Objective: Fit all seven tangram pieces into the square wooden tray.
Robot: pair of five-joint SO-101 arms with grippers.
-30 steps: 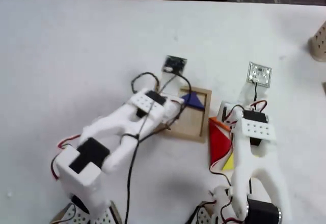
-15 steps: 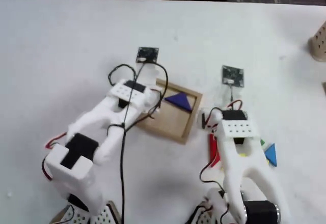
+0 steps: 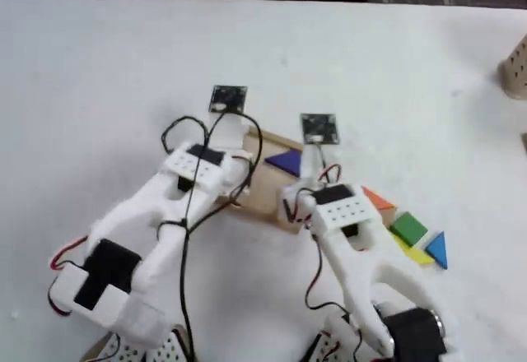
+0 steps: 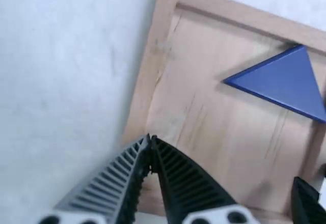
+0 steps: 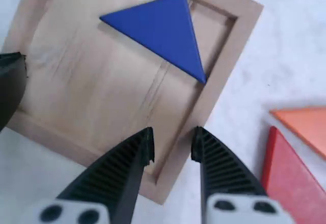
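One blue triangle (image 5: 158,30) in one wooden tray (image 5: 214,81).

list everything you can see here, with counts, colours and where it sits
table: 1, white, under everything
tray: 1, light wood, square, mid-table between the two arms
large triangle: 1, dark blue, flat inside the tray by one corner
orange piece: 1, orange, on the table beside the tray
red piece: 1, red, on the table next to the orange piece
green square: 1, green, in the loose cluster on the table
yellow piece: 1, yellow, beside the green square
small triangle: 1, light blue, outer end of the cluster
tan object: 1, tan, table's right edge
arms: 2, white, near side of the table
left gripper: 1, black, shut, over the tray's rim
right gripper: 1, black, open, astride the tray's rim
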